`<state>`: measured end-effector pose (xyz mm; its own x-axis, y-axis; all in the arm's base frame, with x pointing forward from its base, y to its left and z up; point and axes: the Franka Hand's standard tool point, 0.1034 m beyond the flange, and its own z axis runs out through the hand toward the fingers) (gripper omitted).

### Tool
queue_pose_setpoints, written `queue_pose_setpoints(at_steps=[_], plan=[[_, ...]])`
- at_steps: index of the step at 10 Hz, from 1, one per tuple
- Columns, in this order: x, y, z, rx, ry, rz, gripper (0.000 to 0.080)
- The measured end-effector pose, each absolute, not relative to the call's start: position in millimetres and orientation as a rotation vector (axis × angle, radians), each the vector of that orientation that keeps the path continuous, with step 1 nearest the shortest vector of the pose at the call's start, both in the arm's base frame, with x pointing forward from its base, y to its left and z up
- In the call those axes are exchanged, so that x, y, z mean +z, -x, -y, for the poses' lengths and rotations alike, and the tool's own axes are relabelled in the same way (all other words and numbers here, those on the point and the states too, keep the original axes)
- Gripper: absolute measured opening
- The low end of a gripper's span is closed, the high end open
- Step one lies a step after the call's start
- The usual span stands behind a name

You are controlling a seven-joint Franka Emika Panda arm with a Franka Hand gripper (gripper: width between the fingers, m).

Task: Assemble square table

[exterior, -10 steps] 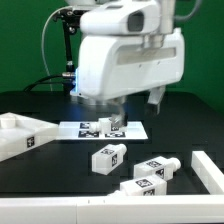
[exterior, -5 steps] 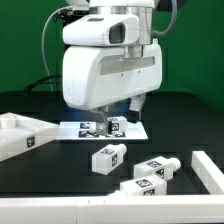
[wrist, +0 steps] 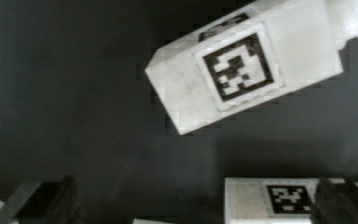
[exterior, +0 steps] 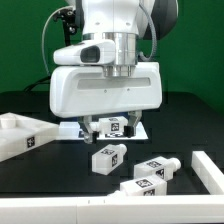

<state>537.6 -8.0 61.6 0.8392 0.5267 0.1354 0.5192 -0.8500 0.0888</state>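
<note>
1. Your jaws hang wide apart above the desk (exterior: 50, 175), gripping nothing.
2. The nearest leg (exterior: 108, 157) lies on the desk just camera-side of them.
3. A second leg (exterior: 152, 167) and a third leg (exterior: 138, 186) lie close together toward the exterior view's right.
4. The tabletop slab (exterior: 18, 135) rests at that view's left edge.
5. The marker board (exterior: 138, 129) lies behind the jaws.

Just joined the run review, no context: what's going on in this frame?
The Panda's end effector hovers open and empty in front of the marker board on the black table, close to the nearest loose leg. Two more legs lie toward the exterior view's right, and the tabletop slab sits at its left edge. Nothing is gripped or joined yet.
</note>
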Motion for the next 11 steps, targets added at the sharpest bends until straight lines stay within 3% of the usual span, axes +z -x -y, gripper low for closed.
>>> queue_pose_setpoints(at_steps=[2, 4, 5, 10, 11], plan=[[60.2, -536.9, 9.8, 0.239, -2.98, -0.809, 0.0649], [49.9, -531.6, 14.4, 0.223, -3.133, -0.207, 0.0649], [50.4, -529.7, 11.8, 0.123, -3.16, -0.17, 0.0649], [49.9, -533.0, 11.8, 0.156, -3.154, -0.177, 0.0649], [47.4, -528.7, 8.1, 0.135, -3.166, 0.025, 0.0649]])
